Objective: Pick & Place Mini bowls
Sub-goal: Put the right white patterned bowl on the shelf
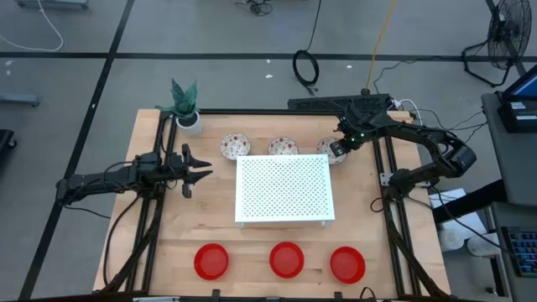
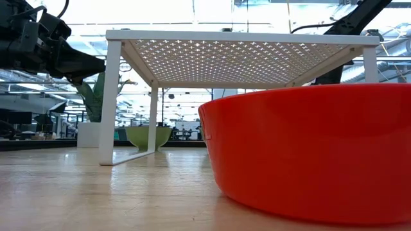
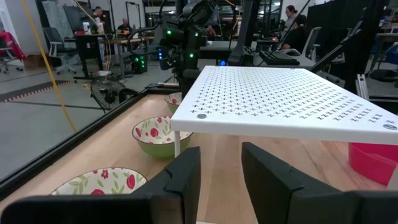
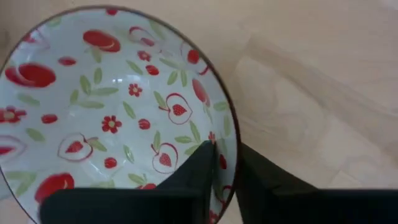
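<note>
Wood tabletop [image 1: 361, 226]: pale boards under everything I work on, dark rails down both sides.
Perforated board [image 1: 284, 188]: white, standing on thin legs at the middle of the table; the low view looks under it.
Patterned bowls: three in a row along the far edge of the board, white inside with red fruit and green leaves. The left one [image 1: 236, 147] and the middle one [image 1: 283, 147] sit free on the wood.
Third patterned bowl [image 4: 112, 112]: at the right end of that row, just off the board's far right corner, with my right wrist over it.
Right gripper [image 4: 225, 177]: my fingers are pinched on that bowl's rim, one finger inside the bowl and one outside, the rim between them.
Red bowls: three plain ones in a row along the near edge, left [image 1: 211, 261], middle [image 1: 287, 259], right [image 1: 347, 263], well apart from each other; one fills the foreground of the low view.
Left gripper [image 1: 199, 174]: my fingers stand apart and hold nothing, off the board's left edge and pointing toward it.
Plant pot [image 1: 190, 122]: white, with a green plant, at the far left corner of the table.
</note>
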Robot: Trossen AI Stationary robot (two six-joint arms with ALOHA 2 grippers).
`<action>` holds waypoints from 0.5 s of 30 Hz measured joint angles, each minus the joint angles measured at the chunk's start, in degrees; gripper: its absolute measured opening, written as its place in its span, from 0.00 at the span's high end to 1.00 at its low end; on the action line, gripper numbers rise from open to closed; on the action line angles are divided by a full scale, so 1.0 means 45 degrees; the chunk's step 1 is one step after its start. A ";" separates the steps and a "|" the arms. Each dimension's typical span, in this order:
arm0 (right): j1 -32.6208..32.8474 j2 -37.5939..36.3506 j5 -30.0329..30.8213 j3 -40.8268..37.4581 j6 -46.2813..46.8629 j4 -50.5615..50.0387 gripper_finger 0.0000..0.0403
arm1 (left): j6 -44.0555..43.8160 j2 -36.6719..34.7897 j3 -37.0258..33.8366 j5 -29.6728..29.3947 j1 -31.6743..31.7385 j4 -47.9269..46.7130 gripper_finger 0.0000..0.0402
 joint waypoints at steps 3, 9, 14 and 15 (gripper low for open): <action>-0.0015 -0.0068 -0.0138 0.0019 -0.0149 0.0220 0.98 | 0.0000 0.0000 0.0000 0.0000 -0.0005 0.0000 0.70; -0.0003 -0.0484 0.0081 -0.0010 -0.0315 0.0669 0.98 | 0.0000 0.0000 0.0000 0.0000 0.0000 0.0000 0.70; -0.0020 -0.1431 0.0682 -0.0024 -0.0310 0.1116 0.99 | 0.0003 0.0000 0.0000 0.0000 -0.0005 0.0000 0.70; -0.0010 -0.1625 0.0810 -0.0024 -0.0313 0.1208 0.99 | 0.0000 -0.0002 0.0000 0.0000 -0.0001 0.0000 0.70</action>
